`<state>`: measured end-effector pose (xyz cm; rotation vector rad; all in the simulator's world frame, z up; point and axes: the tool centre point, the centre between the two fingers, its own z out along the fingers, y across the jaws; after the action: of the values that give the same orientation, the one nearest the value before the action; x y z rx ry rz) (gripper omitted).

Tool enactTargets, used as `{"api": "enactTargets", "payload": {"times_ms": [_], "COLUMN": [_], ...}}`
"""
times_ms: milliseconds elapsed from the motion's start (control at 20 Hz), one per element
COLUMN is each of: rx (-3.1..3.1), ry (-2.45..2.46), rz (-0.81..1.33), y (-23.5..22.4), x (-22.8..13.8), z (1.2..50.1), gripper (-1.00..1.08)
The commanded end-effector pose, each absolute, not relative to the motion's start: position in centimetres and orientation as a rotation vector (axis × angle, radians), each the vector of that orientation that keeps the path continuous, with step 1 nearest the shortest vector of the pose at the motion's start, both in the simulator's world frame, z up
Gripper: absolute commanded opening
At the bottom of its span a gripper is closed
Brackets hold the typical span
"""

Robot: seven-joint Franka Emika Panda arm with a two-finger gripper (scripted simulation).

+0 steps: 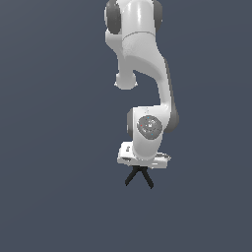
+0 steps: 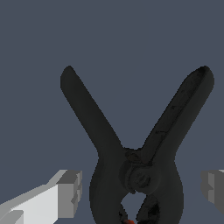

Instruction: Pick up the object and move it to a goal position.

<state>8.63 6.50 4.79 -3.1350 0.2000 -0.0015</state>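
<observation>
My white parallel-jaw gripper (image 2: 140,192) is spread wide, the small black hard-plastic spring clamp (image 2: 135,153) between its fingers (image 2: 68,192) untouched; it looks light, stiff, slick, so I'd pinch its thick pivot body.

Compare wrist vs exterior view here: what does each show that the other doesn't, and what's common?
Wrist only: the tool's two grey fingertips flanking the black spring clamp with visible gaps, so not closed on it; the clamp's pivot and a small red-orange tip.

Exterior only: the white arm reaching down, wrist housing directly above the clamp, hiding the fingertips.

Both: the clamp's two splayed legs, plain dark grey surface.
</observation>
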Motion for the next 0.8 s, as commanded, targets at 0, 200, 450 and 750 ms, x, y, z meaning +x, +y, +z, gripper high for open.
{"api": "enactTargets", "payload": {"times_ms": [0, 200, 450, 750], "rx": [-3.135, -3.135, -3.135, -3.135], "ry": [0.201, 0.202, 0.202, 0.202], "rz": [0.0, 0.0, 0.0, 0.0], "y": [6.5, 6.5, 6.5, 6.5], "x": [8.5, 8.6, 8.7, 8.7], "z": [3.3, 2.0, 1.9, 1.9], "gripper": [1.0, 1.0, -1.0, -1.0]}}
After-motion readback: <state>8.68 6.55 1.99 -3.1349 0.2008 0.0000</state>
